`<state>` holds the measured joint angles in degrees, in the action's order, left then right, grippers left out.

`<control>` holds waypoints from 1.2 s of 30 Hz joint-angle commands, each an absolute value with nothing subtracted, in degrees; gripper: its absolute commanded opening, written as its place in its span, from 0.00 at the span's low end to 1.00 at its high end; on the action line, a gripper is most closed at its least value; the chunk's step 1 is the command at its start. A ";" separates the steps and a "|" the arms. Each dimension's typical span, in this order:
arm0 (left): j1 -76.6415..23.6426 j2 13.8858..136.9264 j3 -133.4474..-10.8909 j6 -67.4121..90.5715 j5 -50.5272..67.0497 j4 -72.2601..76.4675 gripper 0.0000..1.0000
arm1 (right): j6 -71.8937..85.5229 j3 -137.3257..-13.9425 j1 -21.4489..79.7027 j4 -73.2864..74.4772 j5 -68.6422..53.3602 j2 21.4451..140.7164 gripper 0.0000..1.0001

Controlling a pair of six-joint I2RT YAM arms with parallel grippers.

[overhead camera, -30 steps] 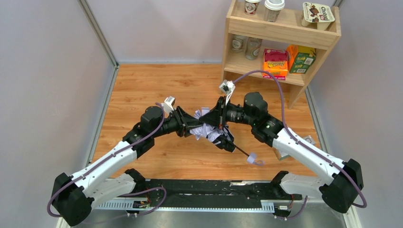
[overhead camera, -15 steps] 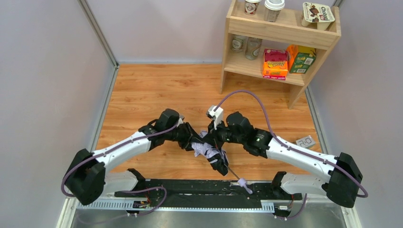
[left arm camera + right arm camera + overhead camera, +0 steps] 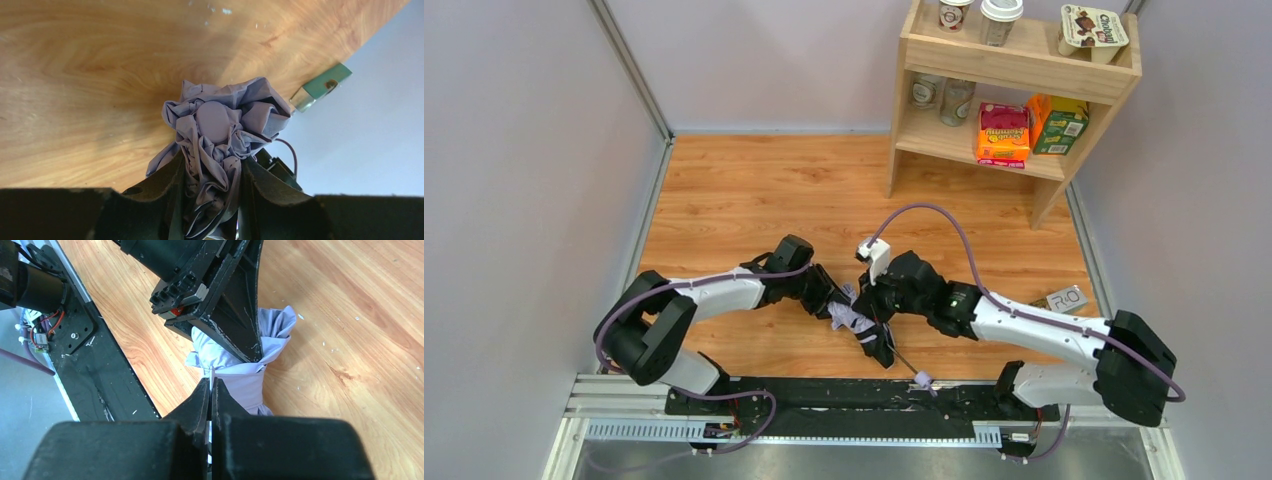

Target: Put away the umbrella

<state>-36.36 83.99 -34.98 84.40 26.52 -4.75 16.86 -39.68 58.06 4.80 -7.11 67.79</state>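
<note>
The umbrella is a crumpled pale lavender bundle low over the wooden table near its front edge. Its black-edged canopy and slim shaft point toward the rail, ending in a small lavender handle. My left gripper is shut on the bunched fabric; in the left wrist view the fabric bulges out between my fingers. My right gripper is shut, with a thin pale fabric edge pinched between its jaws, right beside the wrapped band of the umbrella. The left gripper sits just beyond.
A wooden shelf with cups and snack boxes stands at the back right. A small box with a pale, lettered face lies just behind the right forearm. The black base rail runs along the near edge, close under the umbrella's shaft.
Both arms have pulled back and down toward the near edge, carrying the umbrella with them. The shaft's handle now hangs over the black rail.
</note>
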 commanded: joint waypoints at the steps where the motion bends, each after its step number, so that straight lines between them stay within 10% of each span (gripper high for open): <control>1: -35.69 86.22 -36.04 81.56 12.47 -7.82 0.00 | 17.32 -47.19 60.03 -9.85 -15.46 70.30 0.00; 21: -31.82 94.04 -29.53 77.00 24.07 7.91 0.00 | 23.37 -38.42 59.33 -16.79 -27.87 80.51 0.00; 36: -30.23 92.29 -30.58 78.40 25.22 0.53 0.00 | 10.64 -42.10 69.33 -9.06 11.74 84.72 0.00</control>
